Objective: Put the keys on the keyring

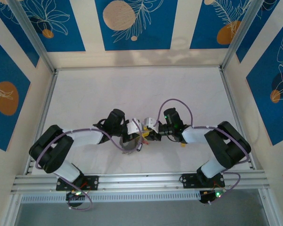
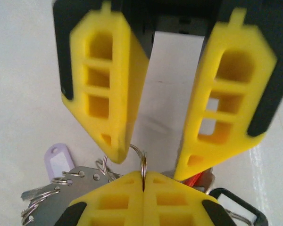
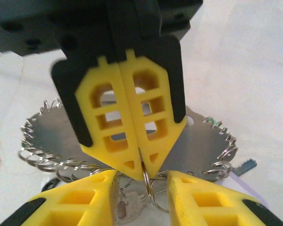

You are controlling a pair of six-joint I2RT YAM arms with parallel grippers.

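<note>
— Left gripper?
— Pressed tight on the keyring (image 3: pixel 148 181), mid-table above a metal disc (image 3: pixel 52 129).
— Right gripper (image 2: pixel 151 165)?
— Partly open, fingers (image 2: pixel 111 94) flanking that ring. Keys: in view below.

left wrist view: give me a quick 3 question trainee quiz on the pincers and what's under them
1. True or false: the right pincer is shut on a metal ring.
2. Which one stands open? A: the left pincer. B: the right pincer.
3. Fill in: the plastic tag beside the metal disc is ____ in colour.

Key: 1 false; 2 B; 3 purple.
</note>
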